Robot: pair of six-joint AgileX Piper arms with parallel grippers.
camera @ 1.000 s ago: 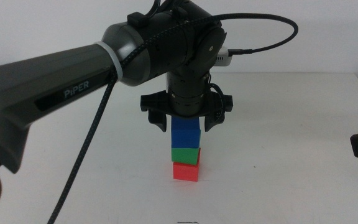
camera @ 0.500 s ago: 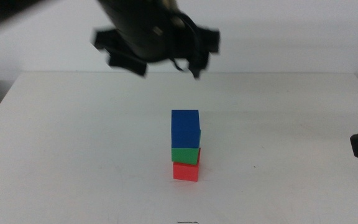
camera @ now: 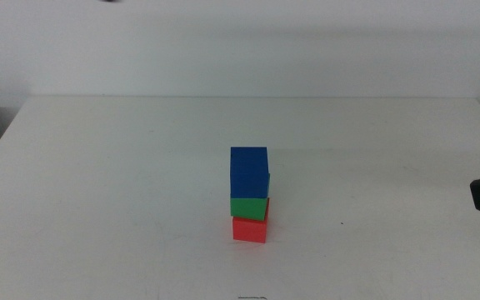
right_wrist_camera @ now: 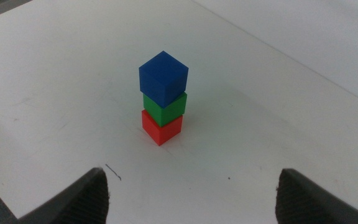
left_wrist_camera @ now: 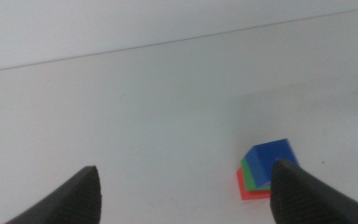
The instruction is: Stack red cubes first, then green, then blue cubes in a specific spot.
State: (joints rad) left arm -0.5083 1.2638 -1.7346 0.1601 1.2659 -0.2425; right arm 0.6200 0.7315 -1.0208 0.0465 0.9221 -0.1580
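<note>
Counter (camera: 98, 183) of plain white carries one small tower near its middle: blue cube (camera: 249, 172) on top, green cube (camera: 248, 207) beneath it, red cube (camera: 249, 228) at the base, each resting on the one below. The blue cube looks set slightly off square from the green. Left gripper (left_wrist_camera: 185, 186) hangs high above the stack, jaws spread wide and holding nothing. Right gripper (right_wrist_camera: 191, 193) waits at the counter's right side, jaws likewise apart and empty. Stacking looks complete; the remaining move seems to be only parking the arms clear without nudging the tower.
</note>
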